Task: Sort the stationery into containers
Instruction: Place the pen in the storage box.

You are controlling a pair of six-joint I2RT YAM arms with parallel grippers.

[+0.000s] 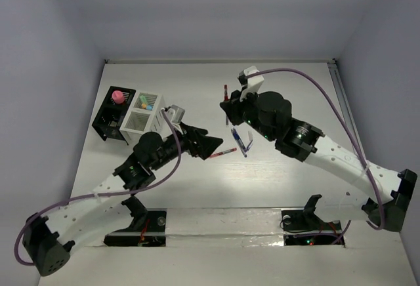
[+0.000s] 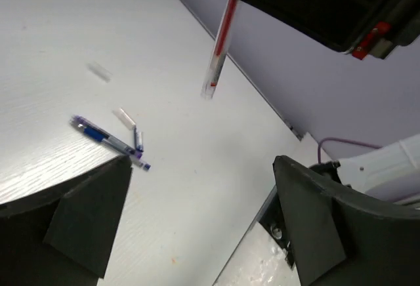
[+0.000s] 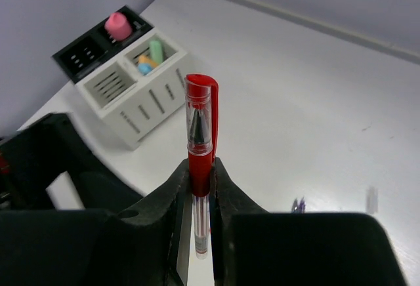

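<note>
Red pen (image 3: 200, 122) pinched in right claw (image 3: 200, 174); left claw (image 2: 197, 220) gaping, holding nothing.

Right claw's fingers (image 3: 180, 187) are closed on the pen's barrel just below the cap, capped end pointing out past the tips. Left wrist view shows this pen hanging in the air over the white counter (image 1: 289, 82). Top view puts it right of the containers, well apart from them. Black slotted box (image 3: 75, 60) holds the pink-topped piece (image 3: 119, 25). The adjoining white slatted box (image 3: 154, 102) has mint green, orange and pale blue bits (image 3: 149, 58) in its far compartment. Blue pens (image 1: 239, 140) lie on the counter between the two claws. A second red pen (image 1: 226, 151) lies just off the left claw's tips.
</note>
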